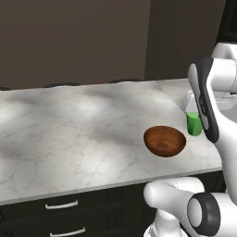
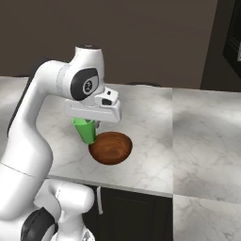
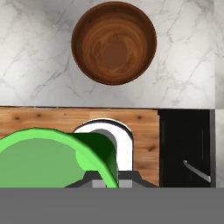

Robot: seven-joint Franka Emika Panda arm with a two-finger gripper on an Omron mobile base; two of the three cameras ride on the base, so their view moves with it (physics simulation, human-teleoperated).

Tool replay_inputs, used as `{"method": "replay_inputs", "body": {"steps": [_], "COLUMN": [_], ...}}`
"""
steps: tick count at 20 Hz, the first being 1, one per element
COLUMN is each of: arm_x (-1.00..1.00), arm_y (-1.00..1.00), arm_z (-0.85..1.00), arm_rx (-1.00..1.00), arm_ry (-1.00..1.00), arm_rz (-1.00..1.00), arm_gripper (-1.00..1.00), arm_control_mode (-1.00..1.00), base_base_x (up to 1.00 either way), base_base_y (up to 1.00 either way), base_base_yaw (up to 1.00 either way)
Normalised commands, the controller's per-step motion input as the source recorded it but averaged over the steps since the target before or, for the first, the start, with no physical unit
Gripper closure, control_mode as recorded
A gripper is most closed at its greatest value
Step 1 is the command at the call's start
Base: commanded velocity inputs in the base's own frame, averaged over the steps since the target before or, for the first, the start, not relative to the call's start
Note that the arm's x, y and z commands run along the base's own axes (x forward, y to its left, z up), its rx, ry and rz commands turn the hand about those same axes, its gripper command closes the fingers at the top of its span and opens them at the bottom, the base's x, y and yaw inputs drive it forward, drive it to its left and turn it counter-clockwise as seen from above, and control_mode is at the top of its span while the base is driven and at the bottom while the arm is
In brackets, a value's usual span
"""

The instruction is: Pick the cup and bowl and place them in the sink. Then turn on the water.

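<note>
Cup is seen lifted clear of the counter, carried at the pincer, whose jaws are drawn in to their narrowest and appear to be clamped on the rim wall; the fingertips themselves are masked by the green plastic in the hand view, so the exact contact line is judged rather than seen. The cup is noted in the left base view as a green patch just beside the arm, above the counter's right end.

Bowl is found resting upright on the counter near its front edge, just below and beside the suspended cup, untouched.

Handling assessment: the cup is judged light, thin-walled and smooth, hence liable to slip or swing if moved sharply; a pinch over the rim is considered adequate. The bowl is judged heavier, rigid and glossy, and far too wide to be spanned; a grasp across one section of the rim wall, one finger inside and one outside, is recommended, with tilt under its own weight to be expected.
</note>
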Motion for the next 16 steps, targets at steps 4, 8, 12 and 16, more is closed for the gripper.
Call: {"method": "replay_inputs", "body": {"steps": [4, 8, 12, 16], "arm_x": [-0.15, -0.06, 0.00, 0.00], "arm_y": [0.00, 0.06, 0.25, 0.46], "arm_z": [0.17, 0.08, 0.01, 0.00], "arm_rx": [0.00, 0.00, 0.00, 0.00], "arm_ry": [0.00, 0.00, 0.00, 0.00], "arm_rz": [0.00, 0.00, 0.00, 0.01], "arm_gripper": [1.00, 1.00, 1.00, 1.00], "arm_control_mode": [-1.00, -1.00, -1.00, -1.00], "base_base_x": [0.00, 0.00, 0.00, 0.00], "base_base_y": [0.00, 0.00, 0.00, 0.00], "base_base_yaw": [0.00, 0.00, 0.00, 0.00]}}
